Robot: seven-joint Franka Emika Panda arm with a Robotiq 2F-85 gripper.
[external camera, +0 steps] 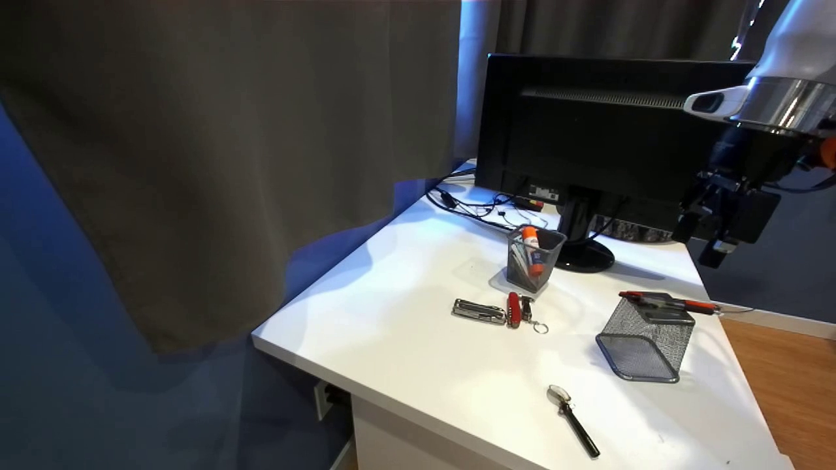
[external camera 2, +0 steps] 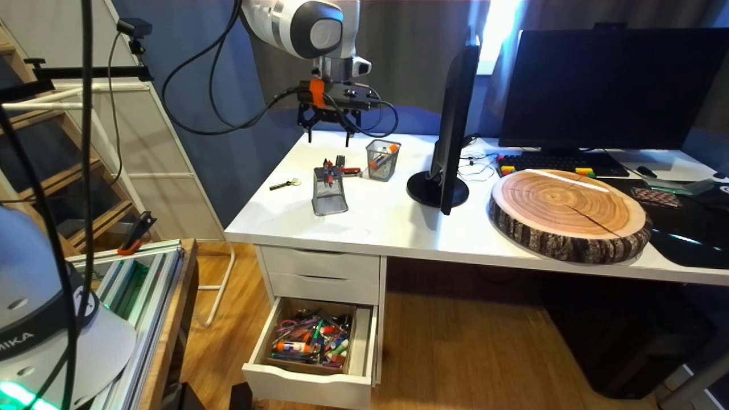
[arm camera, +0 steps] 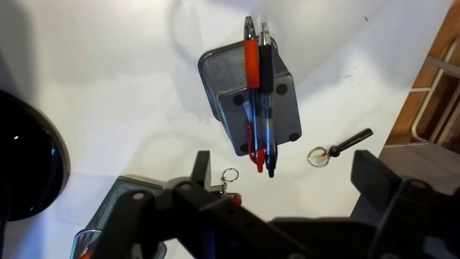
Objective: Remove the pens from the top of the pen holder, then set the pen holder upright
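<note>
The dark grey mesh pen holder (external camera: 653,349) stands upside down on the white desk, its flat base up and its open rim on the desk; it also shows in an exterior view (external camera 2: 330,202) and in the wrist view (arm camera: 287,115). A red pen (arm camera: 252,64) and a black pen (arm camera: 266,68) lie side by side across its base, their ends jutting past both edges. My gripper (arm camera: 283,163) is open and empty, in the air above the desk and apart from pens and holder; it also shows in both exterior views (external camera: 699,243) (external camera 2: 329,139).
A second mesh holder (external camera: 522,277) with an orange-capped glue stick stands upright near the monitor (external camera: 588,130). A silver multitool (external camera: 480,311), a red knife (external camera: 514,310) and a black stick with a round pale end (external camera: 578,427) lie around. A wood slab (external camera 2: 569,205) sits farther along.
</note>
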